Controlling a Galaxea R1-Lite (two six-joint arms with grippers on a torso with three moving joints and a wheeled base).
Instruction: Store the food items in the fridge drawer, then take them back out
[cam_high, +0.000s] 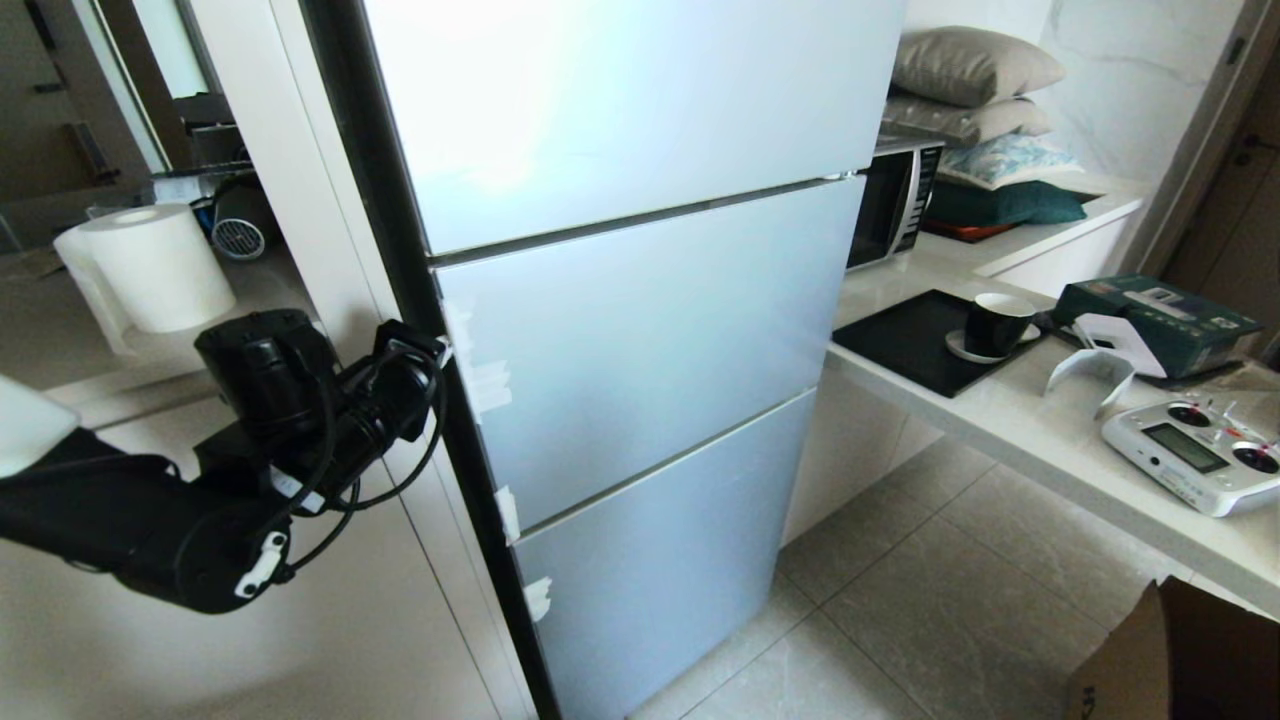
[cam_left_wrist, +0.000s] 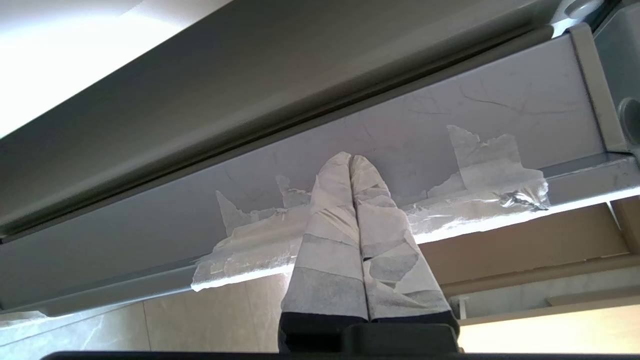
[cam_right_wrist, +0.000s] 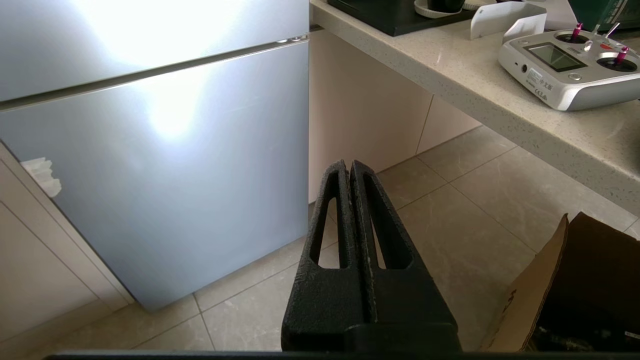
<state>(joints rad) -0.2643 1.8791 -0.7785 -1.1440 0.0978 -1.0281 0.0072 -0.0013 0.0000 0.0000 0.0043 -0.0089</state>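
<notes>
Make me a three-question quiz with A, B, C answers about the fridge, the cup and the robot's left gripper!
1. Where is the black cup?
A. on a saucer on the black tray
B. on the floor
C. on top of the microwave

2. How many flat fronts does the fridge show?
A. one
B. three
C. five

3. How are the left gripper's fingers?
A. wide open
B. holding a fruit
C. pressed together

Answers: 1 A, the cup sits on a white saucer on the tray on the counter. 2 B, two seams split the fridge into three fronts. 3 C, the taped fingers meet at the tips, against the taped edge of the fridge door.
</notes>
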